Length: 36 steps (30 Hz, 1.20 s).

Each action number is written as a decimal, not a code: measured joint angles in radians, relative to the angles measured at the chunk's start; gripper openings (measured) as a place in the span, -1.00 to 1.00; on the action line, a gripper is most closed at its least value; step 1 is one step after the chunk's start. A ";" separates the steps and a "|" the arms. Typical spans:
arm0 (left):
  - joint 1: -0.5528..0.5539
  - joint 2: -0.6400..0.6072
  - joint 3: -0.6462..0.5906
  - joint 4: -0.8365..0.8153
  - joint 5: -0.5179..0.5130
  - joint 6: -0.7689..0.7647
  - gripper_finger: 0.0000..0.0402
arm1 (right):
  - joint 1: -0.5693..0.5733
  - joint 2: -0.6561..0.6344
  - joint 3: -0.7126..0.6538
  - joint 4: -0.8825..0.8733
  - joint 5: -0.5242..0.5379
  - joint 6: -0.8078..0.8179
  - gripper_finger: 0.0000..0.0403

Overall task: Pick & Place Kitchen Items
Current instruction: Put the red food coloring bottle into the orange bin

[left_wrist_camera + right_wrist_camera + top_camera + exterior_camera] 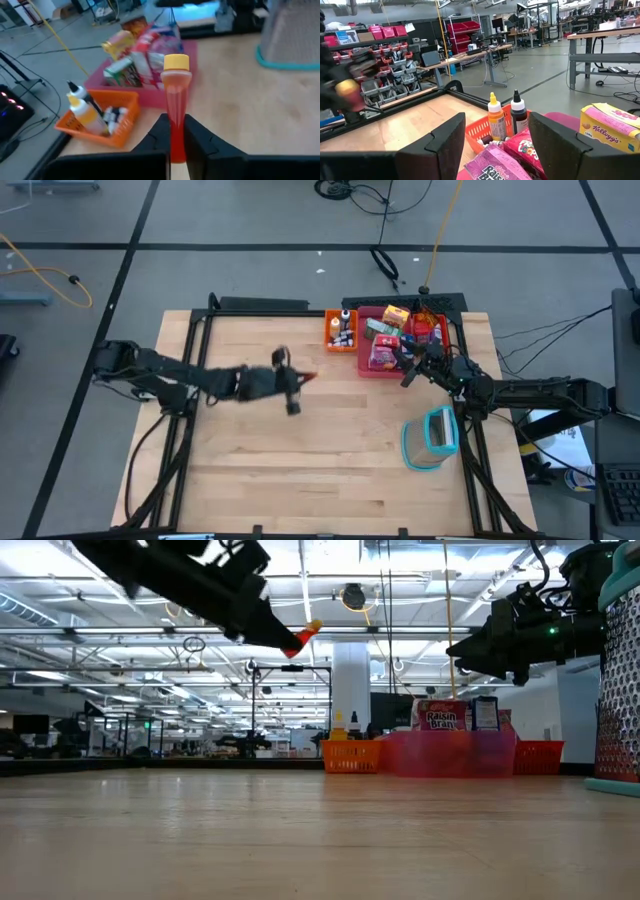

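My left gripper [298,383] hangs over the middle of the table, shut on a small red squeeze bottle [176,100] with a yellow cap [176,62]. The low view shows the bottle [300,640] high above the tabletop. My right gripper [408,370] hovers open over the near side of the pink tray [372,370], with nothing between its fingers [445,145]. Printed cartons [383,332] lie in the pink tray. Small dark-capped and yellow-capped bottles [496,117] stand in the orange tray [330,338]. My left gripper pinches the red bottle's bottom end [176,137] between its two fingers. The fingers come from the table's left, about level, and lie along the bottle. The bottle sticks out ahead of the fingertips, cap end away from the gripper, lifted clear of the table.
A red tray [436,330] sits to the right of the pink one at the table's far right. A teal-rimmed mesh container [430,437] stands near the right edge, closer to the front. Bare wood [300,460] spreads across the middle and front.
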<state>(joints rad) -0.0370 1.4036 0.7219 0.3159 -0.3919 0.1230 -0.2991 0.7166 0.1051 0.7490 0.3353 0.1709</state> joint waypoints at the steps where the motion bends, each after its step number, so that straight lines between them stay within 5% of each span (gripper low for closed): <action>1: 0.041 0.000 0.000 0.022 0.042 0.009 -0.91 | 0.000 0.000 0.000 0.001 0.000 0.000 0.04; 8: 0.269 0.073 0.002 0.232 0.314 0.014 -0.97 | 0.000 0.000 0.000 0.002 0.000 0.000 0.04; 18: 0.403 0.298 0.017 0.558 0.462 0.004 -0.96 | 0.000 0.000 0.000 0.009 0.000 0.000 0.04; 36: 0.474 0.591 0.318 0.427 0.547 -0.080 -0.94 | 0.000 0.000 0.000 -0.031 0.000 -0.007 0.04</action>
<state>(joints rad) 0.4371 1.9943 1.0399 0.7428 0.1548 0.0432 -0.2993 0.7170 0.1051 0.7177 0.3358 0.1634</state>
